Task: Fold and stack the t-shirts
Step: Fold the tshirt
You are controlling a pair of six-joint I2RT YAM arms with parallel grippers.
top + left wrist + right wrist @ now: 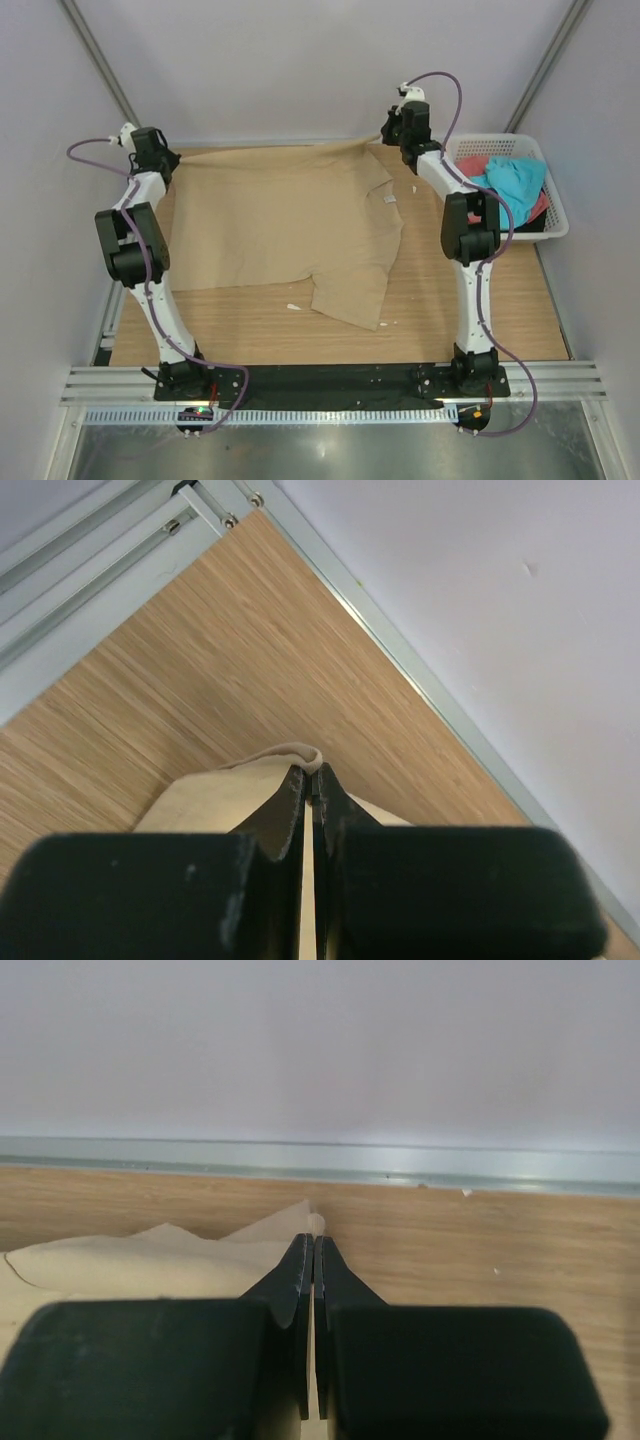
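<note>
Fingers point(285, 815) of my left gripper point(312, 780) are pinched tight on a small fold of the tan t-shirt point(280, 220) at its far left corner. My right gripper point(312, 1250) is clamped the same way on its far right edge, close to the back wall. The shirt lies spread flat over the table point(450, 310), neck label to the right and 1 sleeve hanging toward me. I judge it light and limp, with no stiffness: it will sag between my 2 grips and follow any pull. Thin cloth can slide out of a pinch, so hems and seams are the best holds. A turquoise t-shirt point(515, 180) and a coral-red t-shirt point(473, 165) sit heaped in the white basket point(556, 225) on my right
</note>
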